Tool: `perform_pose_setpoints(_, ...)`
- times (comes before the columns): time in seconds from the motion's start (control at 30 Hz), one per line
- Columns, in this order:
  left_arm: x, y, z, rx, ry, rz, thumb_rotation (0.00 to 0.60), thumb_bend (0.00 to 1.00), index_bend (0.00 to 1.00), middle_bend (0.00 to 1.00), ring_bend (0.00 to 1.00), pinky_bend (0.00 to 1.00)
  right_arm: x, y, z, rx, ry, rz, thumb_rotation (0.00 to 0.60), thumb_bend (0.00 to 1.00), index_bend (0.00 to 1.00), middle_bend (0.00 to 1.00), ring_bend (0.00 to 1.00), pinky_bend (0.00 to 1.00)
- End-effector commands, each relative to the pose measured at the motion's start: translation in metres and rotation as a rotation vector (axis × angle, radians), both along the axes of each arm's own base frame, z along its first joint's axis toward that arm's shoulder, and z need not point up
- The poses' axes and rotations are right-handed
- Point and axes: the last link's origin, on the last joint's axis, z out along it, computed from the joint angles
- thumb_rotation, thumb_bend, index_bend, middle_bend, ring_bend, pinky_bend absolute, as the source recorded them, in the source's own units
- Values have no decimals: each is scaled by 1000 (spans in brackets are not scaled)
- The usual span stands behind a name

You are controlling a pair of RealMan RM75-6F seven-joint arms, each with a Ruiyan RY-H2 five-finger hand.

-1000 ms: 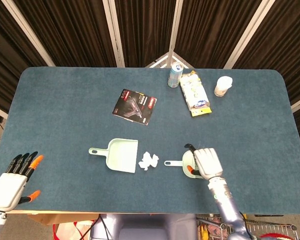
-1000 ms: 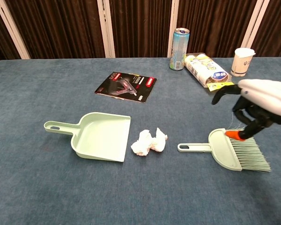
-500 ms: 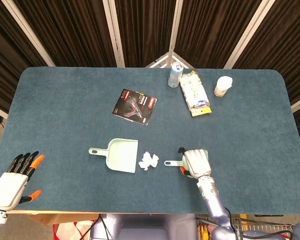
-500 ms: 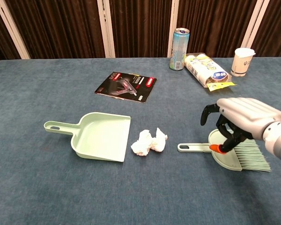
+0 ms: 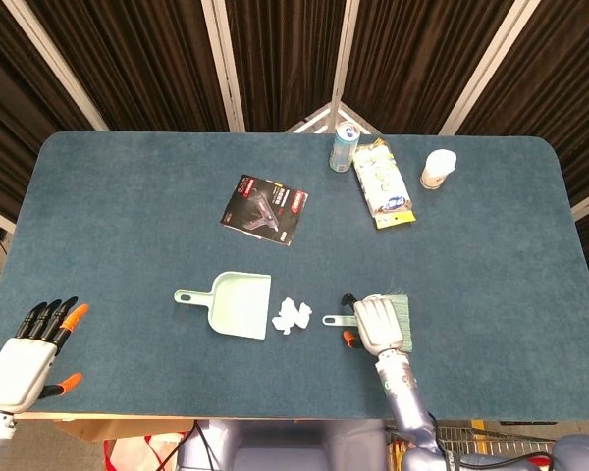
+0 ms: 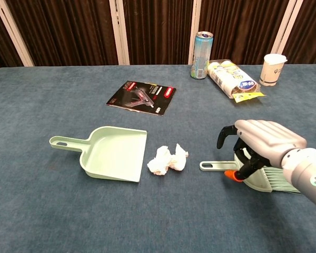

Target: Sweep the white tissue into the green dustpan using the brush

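one right robot hand (image 6: 258,141) curled over brush (image 6: 253,171), grasp unclear

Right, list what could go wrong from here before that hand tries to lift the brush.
1. The right hand sits over the brush head rather than its thin handle, so a grasp there may slip or tilt the bristles.
2. The white tissue lies close to the handle's tip; dragging the brush could knock it away from the green dustpan.
3. The dustpan lies loose, with the left hand far off at the table's edge, so a sweep may push it along.
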Motion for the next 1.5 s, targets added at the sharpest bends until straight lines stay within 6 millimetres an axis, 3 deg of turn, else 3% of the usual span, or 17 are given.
perform_pose_setpoints(0.03, 0, 0, 0, -1, 1, -1, 600, 0, 0, 0, 0, 0, 2, -1, -3, -3, -1, -6, 600, 272, 374, 824, 852, 704)
perform_pose_setpoints(0.37, 0, 0, 1, -1, -4, -1, 600, 0, 0, 0, 0, 0, -4, -2, -12, -2, 33, -39, 600, 282, 382, 824, 852, 704)
perform_pose_setpoints(0.7, 0, 1, 1, -4, -9, -1, 600, 0, 0, 0, 0, 0, -14, -1, -15, -2, 62, -67, 600, 384, 455, 824, 852, 703)
perform_pose_setpoints(0.93, 0, 0, 1, -4, -11, 0, 600, 0, 0, 0, 0, 1, -17, -1, -13, 6, 77, -67, 600, 500, 666, 824, 852, 704)
perform_pose_setpoints(1.13, 0, 1, 1, -2, -11, 0, 600, 0, 0, 0, 0, 0, -13, 1, -9, 5, 39, -41, 600, 518, 792, 840, 861, 703)
perform_pose_setpoints(1.5, 0, 2, 0, -7, -10, 6, 600, 0, 0, 0, 0, 0, 16, -4, 13, -26, -141, 19, 600, 526, 805, 845, 864, 703)
